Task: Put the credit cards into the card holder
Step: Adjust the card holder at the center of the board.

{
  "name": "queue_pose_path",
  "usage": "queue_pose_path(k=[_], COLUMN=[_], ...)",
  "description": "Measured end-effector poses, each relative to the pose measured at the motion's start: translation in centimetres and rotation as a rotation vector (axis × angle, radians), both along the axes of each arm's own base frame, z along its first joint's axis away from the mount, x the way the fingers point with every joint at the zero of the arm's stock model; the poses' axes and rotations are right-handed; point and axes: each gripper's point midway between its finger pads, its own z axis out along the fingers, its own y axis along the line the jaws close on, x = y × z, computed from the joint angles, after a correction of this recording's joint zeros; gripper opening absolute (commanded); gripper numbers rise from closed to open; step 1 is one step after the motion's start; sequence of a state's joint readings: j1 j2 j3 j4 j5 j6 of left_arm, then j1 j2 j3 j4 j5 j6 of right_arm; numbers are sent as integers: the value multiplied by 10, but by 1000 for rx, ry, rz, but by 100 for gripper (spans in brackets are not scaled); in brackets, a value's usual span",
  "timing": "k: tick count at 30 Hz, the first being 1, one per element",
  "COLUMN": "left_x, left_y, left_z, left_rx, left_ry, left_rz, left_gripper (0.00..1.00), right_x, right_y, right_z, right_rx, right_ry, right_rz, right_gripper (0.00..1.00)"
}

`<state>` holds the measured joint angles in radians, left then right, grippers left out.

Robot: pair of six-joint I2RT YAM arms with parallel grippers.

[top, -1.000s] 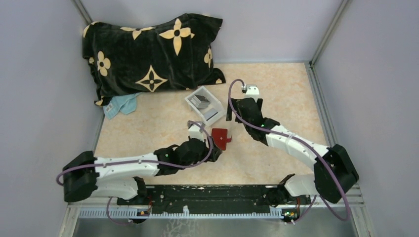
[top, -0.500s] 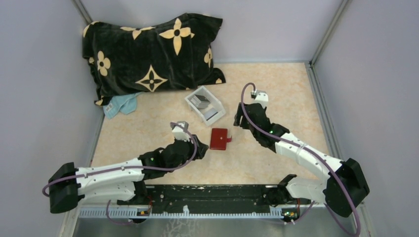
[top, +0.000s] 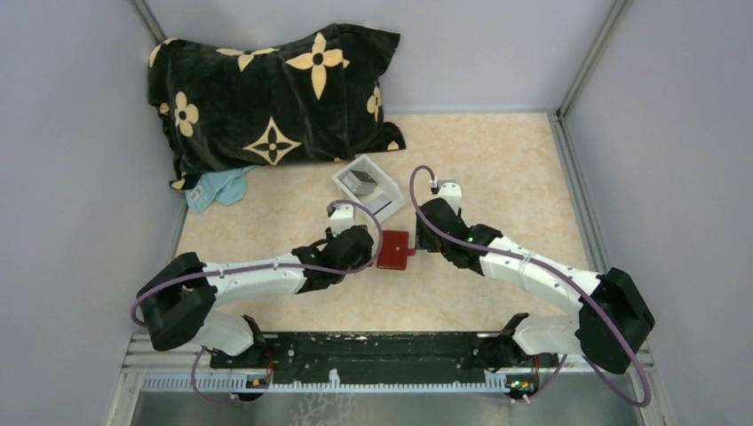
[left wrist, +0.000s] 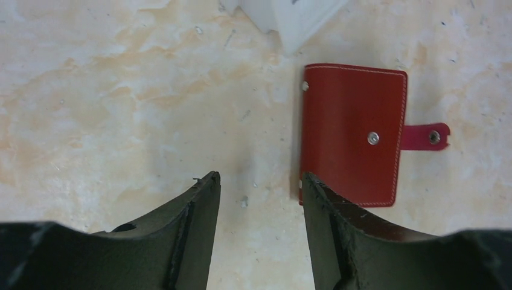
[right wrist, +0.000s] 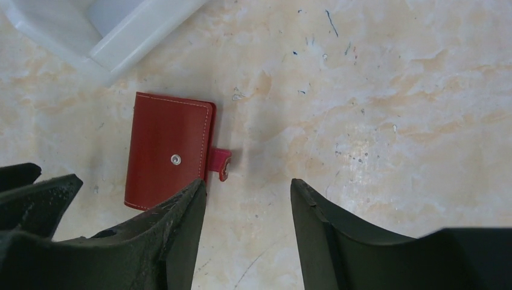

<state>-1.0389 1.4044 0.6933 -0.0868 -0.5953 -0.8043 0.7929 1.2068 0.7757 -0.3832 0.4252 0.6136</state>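
Note:
The card holder (top: 393, 249) lies closed and flat on the table, red with a snap strap on its right; it also shows in the left wrist view (left wrist: 353, 133) and the right wrist view (right wrist: 169, 151). My left gripper (top: 368, 253) (left wrist: 261, 181) is open and empty, just left of the holder. My right gripper (top: 420, 241) (right wrist: 247, 184) is open and empty, just right of the strap (right wrist: 220, 163). Greyish credit cards (top: 360, 181) lie in the white tray (top: 348, 172) behind the holder.
A black pillow with tan flowers (top: 275, 98) fills the back left, with a light blue cloth (top: 217, 188) at its front edge. The tray's corner shows in both wrist views (left wrist: 296, 21) (right wrist: 121, 36). Grey walls enclose the table.
The holder, tilted at my left gripper a second ago, now lies flat. My left gripper has moved up to its left edge; my right gripper came back toward its right side.

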Motion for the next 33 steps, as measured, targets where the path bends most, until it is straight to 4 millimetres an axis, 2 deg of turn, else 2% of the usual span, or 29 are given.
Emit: queue_pose_path(k=[5, 9, 12, 20, 33], left_x=[17, 26, 27, 26, 26], left_y=[7, 2, -4, -15, -19], left_z=[-5, -5, -8, -14, -25], left_rx=[-18, -55, -72, -104, -116], left_ry=[19, 25, 35, 59, 85], left_rz=[12, -11, -40, -85, -104], left_gripper=[60, 61, 61, 61, 61], right_x=[-1, 3, 4, 2, 3], right_y=[2, 10, 16, 21, 27], right_z=[-6, -4, -7, -32, -43], right_rx=[-21, -18, -18, -49, -51], right_ry=[30, 37, 50, 114, 136], right_rz=[3, 7, 14, 24, 34], right_gripper=[52, 51, 51, 45, 40])
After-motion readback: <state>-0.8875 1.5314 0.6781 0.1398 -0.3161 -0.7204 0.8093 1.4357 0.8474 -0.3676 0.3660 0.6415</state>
